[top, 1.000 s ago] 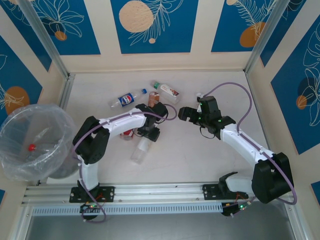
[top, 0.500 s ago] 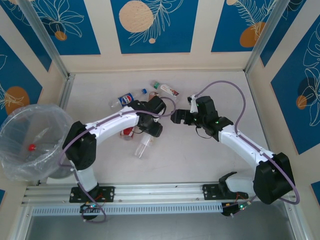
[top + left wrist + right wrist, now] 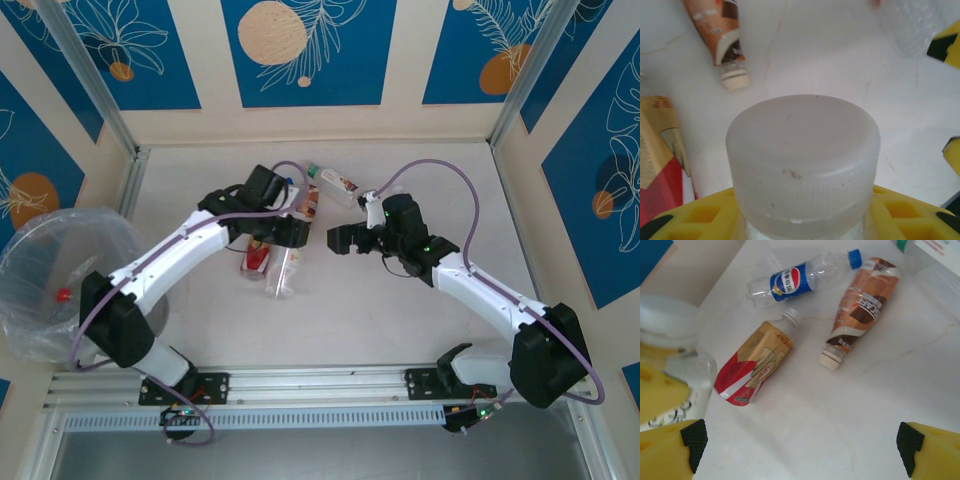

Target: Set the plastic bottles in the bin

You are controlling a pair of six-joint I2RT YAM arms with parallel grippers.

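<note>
My left gripper (image 3: 287, 234) is shut on the neck of a clear plastic bottle (image 3: 283, 272) just under its white cap (image 3: 802, 150), and the bottle hangs below it. On the table lie a red-and-tan bottle (image 3: 757, 360), a brown-labelled bottle (image 3: 862, 300), a blue-labelled bottle (image 3: 790, 280) and a green-capped bottle (image 3: 335, 182). My right gripper (image 3: 340, 238) is open just right of this cluster, with bare table between its fingers. The bin (image 3: 20, 310), lined with a clear bag, stands at the far left with a red-capped bottle (image 3: 63, 295) inside.
The bottles lie at the table's back middle, close to the back wall (image 3: 320, 120). A metal frame post (image 3: 100, 100) rises between the bin and the table. The two grippers are close together over the cluster.
My left gripper has moved almost straight up, lifting the clear bottle. My right gripper has moved left toward the bottles.
</note>
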